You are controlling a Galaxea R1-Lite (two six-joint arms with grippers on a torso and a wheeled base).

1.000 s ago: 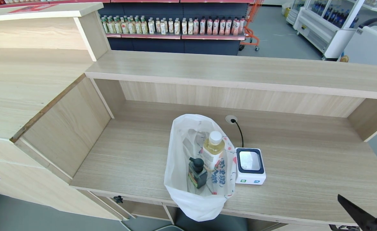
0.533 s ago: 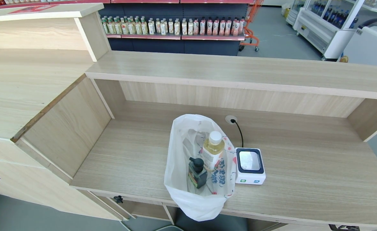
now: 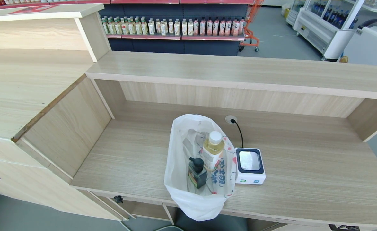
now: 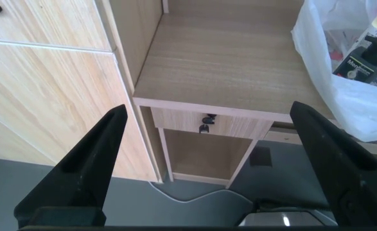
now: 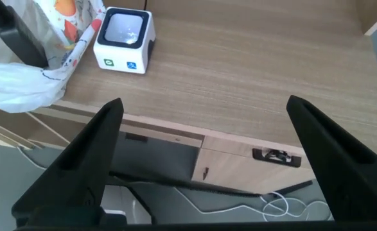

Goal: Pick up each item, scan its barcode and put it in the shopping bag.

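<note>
Left pincer first: we have its two black fingers spread wide with nothing between them. It hangs out in front of the light wood-grain table, facing the front edge and the small keyed lock under it. Over to the right pincer, and it's the same story: splayed wide apart, empty, held off the table's front edge on the scanner's side.

Nearest to it we see the white box-shaped barcode scanner with a dark-rimmed glass window, standing on the table with the window facing up. A black cable runs from behind it to a round hole in the tabletop.

Just beside the scanner sits the white translucent plastic shopping bag; whether the two touch, we cannot tell. Its mouth is open upward and its lower part sags over the table's front edge. And the goods are in! We spot the yellowish drink bottle with a white cap upright inside the bag on the scanner's side, and the dark pump-top bottle in front of it, nearer us.

Behind it all stands a raised wooden counter ledge, and beyond that a shop shelf lined with bottles.
</note>
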